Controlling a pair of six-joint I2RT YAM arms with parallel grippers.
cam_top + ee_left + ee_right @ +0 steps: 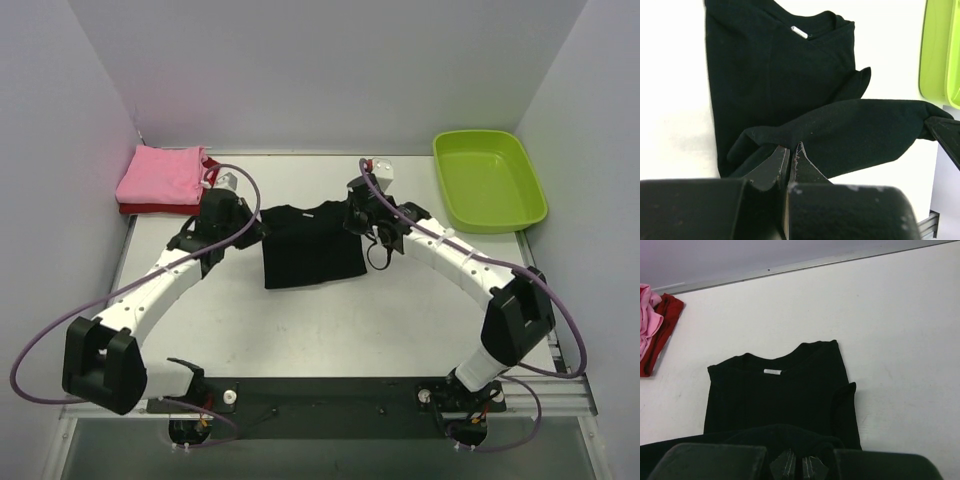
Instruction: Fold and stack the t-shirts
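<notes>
Though lying mostly flat at the middle of the white table (400, 310), collar and small white neck label turned toward the far wall, raised along the near part into a band of cloth stretched from side to side: so with the black t-shirt (312, 250) (765, 75) (775, 400). Body already narrowed to a rough rectangle, with one short sleeve tip poking out at the right edge. Pinched at the left end of the raised band by the left gripper (252, 230) (790, 150), jaws pressed tight on the fabric with only a hairline slit between the fingertips. Pinched at the other end by the right gripper (352, 215) (795, 462) (942, 132), jaws likewise squeezed together, with black cloth bunched just above the fingers in the right wrist view. Further out, at the far left corner: a folded pink t-shirt (160, 175) (647, 315) resting on top of a folded dark red t-shirt (150, 208) (662, 330), both well apart from the black one. At the far right corner, beside the right wall: a lime-green plastic tub (490, 185) (935, 50), touching none of the shirts.
</notes>
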